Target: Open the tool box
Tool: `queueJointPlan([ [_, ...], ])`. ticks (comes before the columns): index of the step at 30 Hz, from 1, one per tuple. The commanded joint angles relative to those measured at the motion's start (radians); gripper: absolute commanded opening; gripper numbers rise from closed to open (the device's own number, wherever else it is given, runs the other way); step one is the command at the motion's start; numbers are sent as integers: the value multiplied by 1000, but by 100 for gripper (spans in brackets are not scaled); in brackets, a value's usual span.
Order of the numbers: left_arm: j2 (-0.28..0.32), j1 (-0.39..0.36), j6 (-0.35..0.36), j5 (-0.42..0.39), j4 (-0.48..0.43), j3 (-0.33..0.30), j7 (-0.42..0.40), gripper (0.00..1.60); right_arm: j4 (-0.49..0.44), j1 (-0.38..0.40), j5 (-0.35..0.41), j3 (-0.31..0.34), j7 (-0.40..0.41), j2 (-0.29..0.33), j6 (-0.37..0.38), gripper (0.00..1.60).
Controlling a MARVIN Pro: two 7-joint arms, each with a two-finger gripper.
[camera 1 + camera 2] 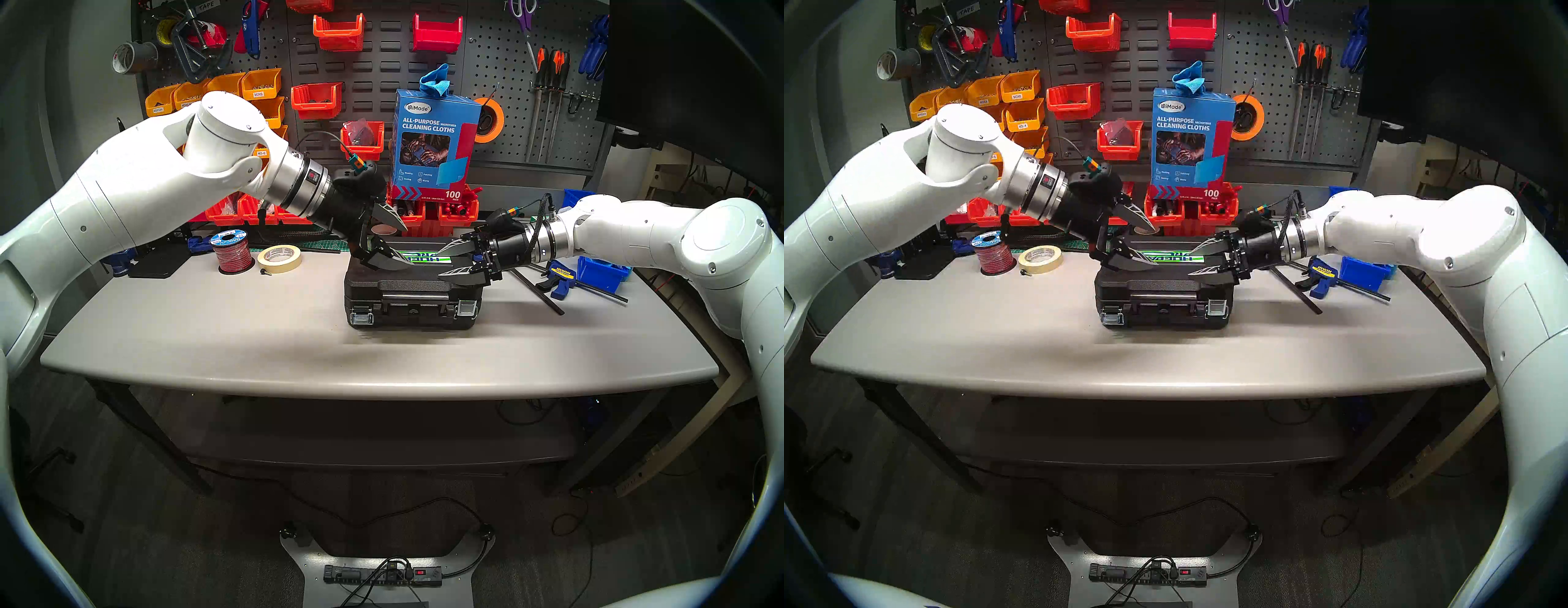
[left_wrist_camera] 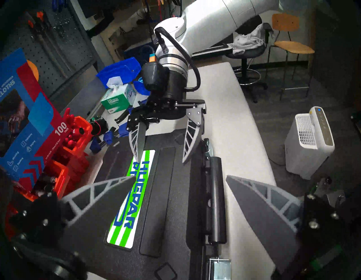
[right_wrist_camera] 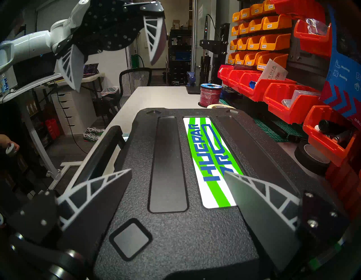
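Note:
The tool box [image 1: 409, 293] is a black textured case lying flat mid-table with its lid down, its striped label [image 2: 129, 197] on top, and its handle [image 2: 216, 197] and two silver latches [image 1: 360, 316] on the front. My left gripper [image 1: 401, 243] is open over the lid's left end, one finger above the other. Over the right end my right gripper [image 1: 443, 263] also stands open, its fingertips low above the lid. Nothing is held. In the wrist views the lid [image 3: 168, 234] fills the space between each pair of fingers [image 3: 101, 191].
A red wire spool [image 1: 231, 252] and a masking tape roll [image 1: 280, 258] sit left of the box. Red bins [image 1: 424, 214] and a cleaning cloths carton [image 1: 432, 144] stand close behind it. At the right lie a blue clamp [image 1: 564, 281] and blue bins [image 1: 602, 268].

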Motion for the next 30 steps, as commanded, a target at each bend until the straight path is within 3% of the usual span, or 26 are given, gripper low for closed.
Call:
queueJointPlan([
  [1, -5, 85, -97, -9, 41, 3, 67, 160, -6, -17, -22, -20, 22, 0, 1, 160],
  [12, -14, 163, -209, -11, 151, 8, 144, 160, -1, -19, -19, -23, 22, -2, 1, 160],
  [30, -57, 242, -243, -128, 251, 3, 121, 160, -3, -17, -15, -28, 22, -3, -1, 160],
])
